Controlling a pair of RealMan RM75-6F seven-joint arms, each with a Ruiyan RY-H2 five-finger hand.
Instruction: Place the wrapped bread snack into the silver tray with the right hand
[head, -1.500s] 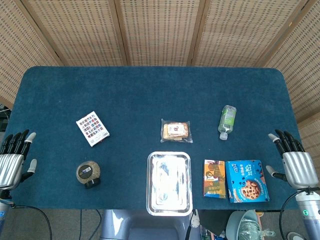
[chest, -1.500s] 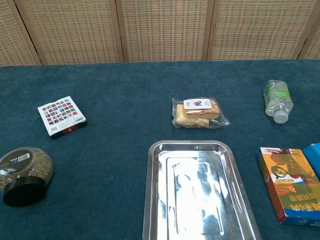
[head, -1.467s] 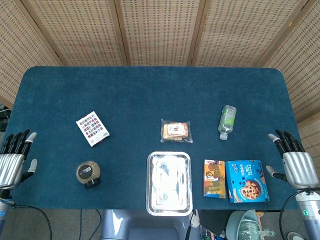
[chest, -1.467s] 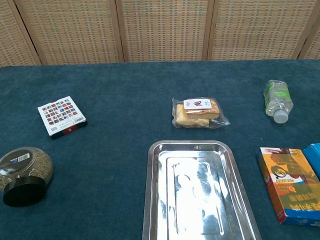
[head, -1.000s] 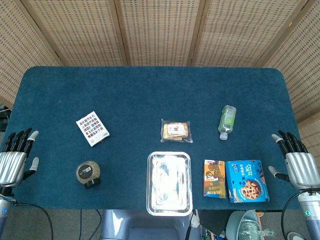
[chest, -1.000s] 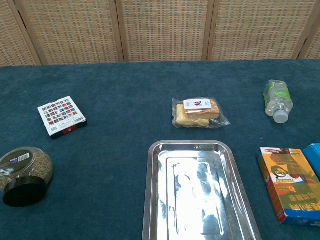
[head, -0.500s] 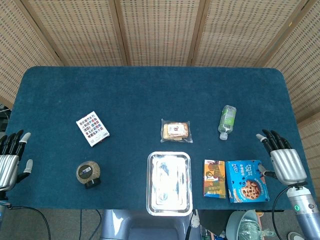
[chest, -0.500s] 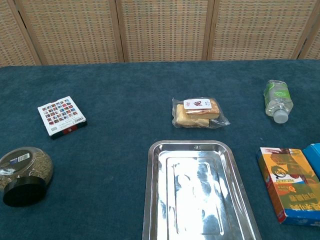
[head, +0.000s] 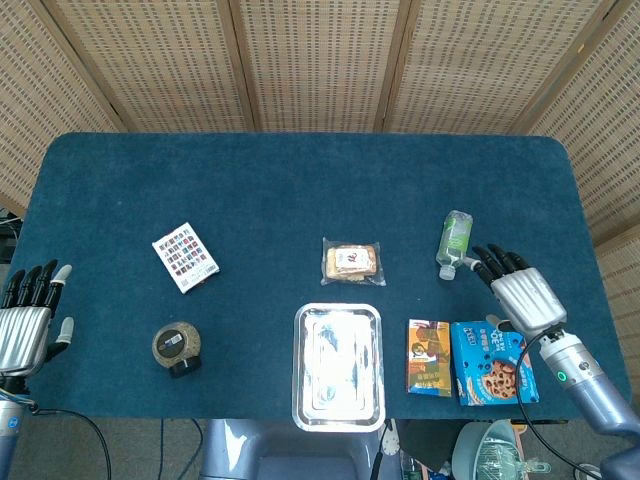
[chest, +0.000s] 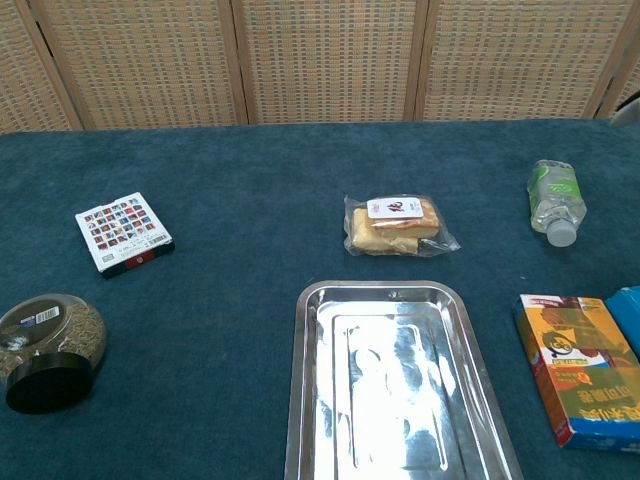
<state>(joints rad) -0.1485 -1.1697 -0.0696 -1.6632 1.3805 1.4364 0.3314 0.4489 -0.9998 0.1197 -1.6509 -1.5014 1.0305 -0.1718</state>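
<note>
The wrapped bread snack lies on the blue table just beyond the silver tray, which has nothing in it. My right hand hovers open over the right part of the table, beside the bottle and above the cookie box, well right of the snack. Its fingers are spread and hold nothing. My left hand stays open at the table's left edge. The chest view shows only a sliver of my right hand.
A small plastic bottle lies right of the snack. A blue cookie box and an orange box sit right of the tray. A patterned card box and a lying jar are at the left.
My right hand has moved in from the table's right edge toward the bottle, leftward and slightly down. The left hand shifted slightly at the left edge. The snack and tray have not moved.
</note>
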